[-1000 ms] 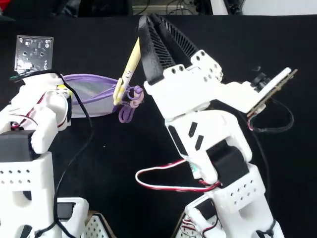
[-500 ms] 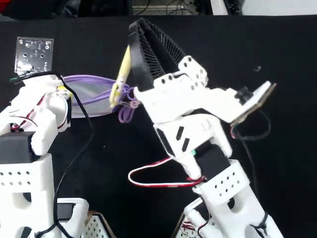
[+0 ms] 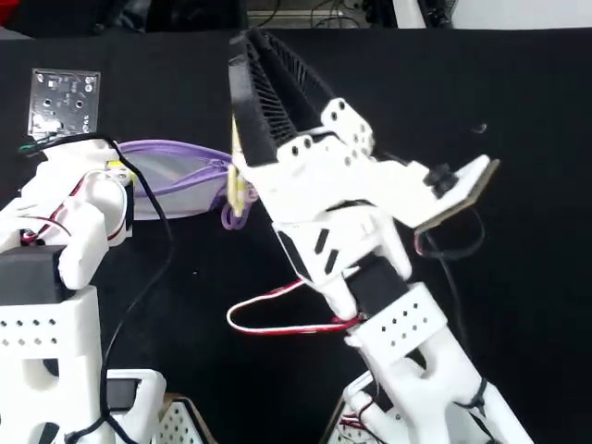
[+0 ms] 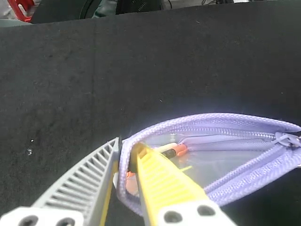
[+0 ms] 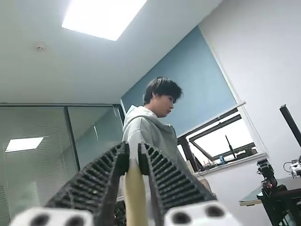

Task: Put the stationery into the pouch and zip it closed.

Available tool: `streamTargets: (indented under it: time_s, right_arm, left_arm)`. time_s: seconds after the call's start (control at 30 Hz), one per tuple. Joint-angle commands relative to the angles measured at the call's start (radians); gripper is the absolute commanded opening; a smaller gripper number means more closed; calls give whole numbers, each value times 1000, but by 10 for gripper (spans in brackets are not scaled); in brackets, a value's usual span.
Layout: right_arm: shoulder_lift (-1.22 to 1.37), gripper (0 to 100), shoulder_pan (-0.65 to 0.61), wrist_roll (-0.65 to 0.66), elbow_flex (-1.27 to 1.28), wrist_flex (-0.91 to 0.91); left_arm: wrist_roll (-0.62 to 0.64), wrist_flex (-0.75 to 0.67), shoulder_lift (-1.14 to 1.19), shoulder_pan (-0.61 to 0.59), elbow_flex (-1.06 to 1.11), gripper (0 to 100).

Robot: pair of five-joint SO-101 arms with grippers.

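Yellow pen (image 3: 238,185) now nearer pouch (image 3: 166,171)

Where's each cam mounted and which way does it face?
High view: fixed above the table, looking down; left arm at the pouch, right pincer holding the pen.
Left wrist view: on the left wrist, looking down past the left pincer clamped on the pouch's rim.
Right wrist view: on the right wrist, facing up at the ceiling past its pincer and pen.
Shared: the pouch, in high and left wrist views.
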Motion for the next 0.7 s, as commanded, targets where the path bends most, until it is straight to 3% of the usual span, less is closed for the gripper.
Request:
streamTargets:
  time_s: [0.0,0.3,0.67]
  right_arm:
    - [5,11,84,8,-7,-25]
    - [-53,11,255,6,-7,-23]
    - [-150,11,256,-32,-10,-23]
  left_arm:
    - [14,12,17,38,88,30]
    - [44,69,23,107,24,30]
    - [43,127,25,305,-45,30]
